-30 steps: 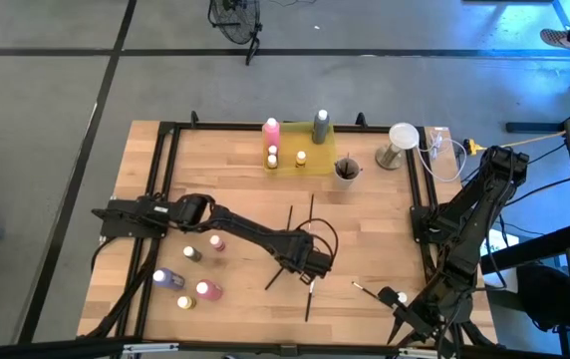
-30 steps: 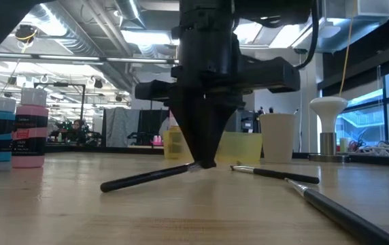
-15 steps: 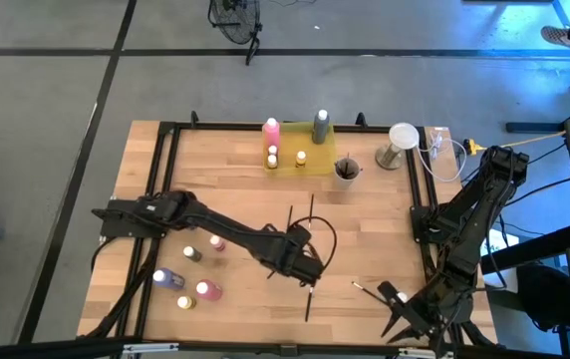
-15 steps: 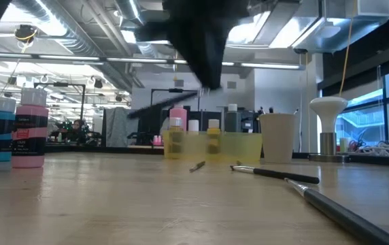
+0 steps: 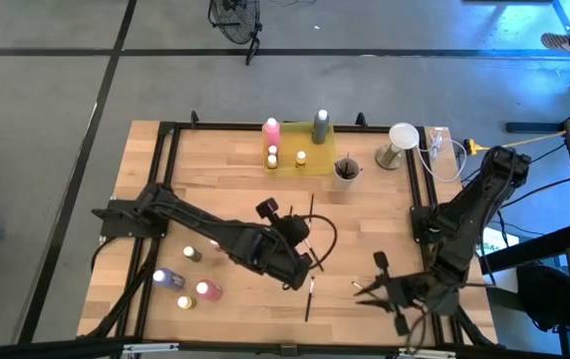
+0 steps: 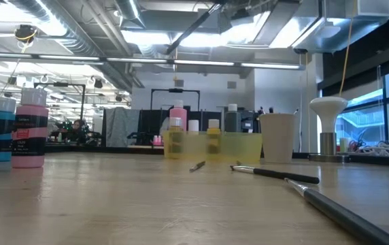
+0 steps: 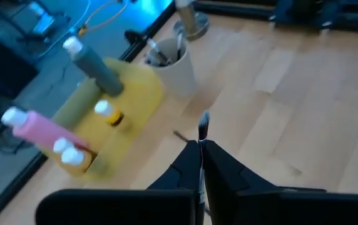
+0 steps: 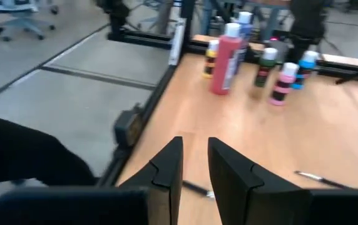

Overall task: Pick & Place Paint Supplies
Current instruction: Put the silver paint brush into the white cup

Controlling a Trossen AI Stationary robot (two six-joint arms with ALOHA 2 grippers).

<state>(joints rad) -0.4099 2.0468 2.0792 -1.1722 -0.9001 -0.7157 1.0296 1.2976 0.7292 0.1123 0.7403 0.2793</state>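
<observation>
My left gripper [image 5: 303,265] is high above the table's middle, shut on a thin dark paintbrush [image 7: 202,134] with a light tip. In the low view the brush [image 6: 193,28] shows as a slanted line near the ceiling. My right gripper [image 5: 367,289] hovers open over the table's near right part, close to a loose brush [image 5: 357,287] that it does not touch. More brushes [image 5: 291,225] lie flat on the wood. Several paint bottles [image 5: 192,253] stand at the near left. Pink [image 5: 271,130] and grey [image 5: 321,124] bottles stand in the yellow tray [image 5: 315,160]. My left gripper pinches the paintbrush's handle [image 7: 200,164] between its two fingers [image 7: 224,169]. The brush runs along the fingers, and its bristle end [image 7: 204,119] sticks out past their tips. It is lifted clear of the table and slanted.
A pale cup [image 5: 346,170] holding brushes stands beside the tray. A white lamp-like thing [image 5: 402,140] and cables are at the far right corner. A black frame [image 5: 165,179] rims the table. Bare wood lies between tray and grippers.
My left gripper has risen from the table top with the brush, which was partly on the wood and now hangs high and clear. My right arm has swung from the near right corner toward the table's left, out over the wood.
</observation>
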